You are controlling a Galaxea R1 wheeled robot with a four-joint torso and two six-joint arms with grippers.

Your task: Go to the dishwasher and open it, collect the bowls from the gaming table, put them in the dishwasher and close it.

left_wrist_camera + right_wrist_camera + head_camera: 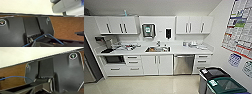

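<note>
I am facing a small kitchenette from across a pale, glossy floor, with open room stretching ahead of me up to the cabinet fronts. The dishwasher, brushed steel with a bar handle along its top edge, is sitting shut under the white counter, right of the two white doors below the steel sink and left of a stack of drawers. Two lidded bins, one black-topped and one green-topped, are crowding the right foreground against a wall carrying posters, narrowing the way on that side. A tall steel refrigerator is closing off the far left of the run. White wall cupboards are hanging above. In both wrist views I am seeing dark robot housing, a blue cable and brown wood-grain surface; I cannot tell how either gripper's jaws are standing.
</note>
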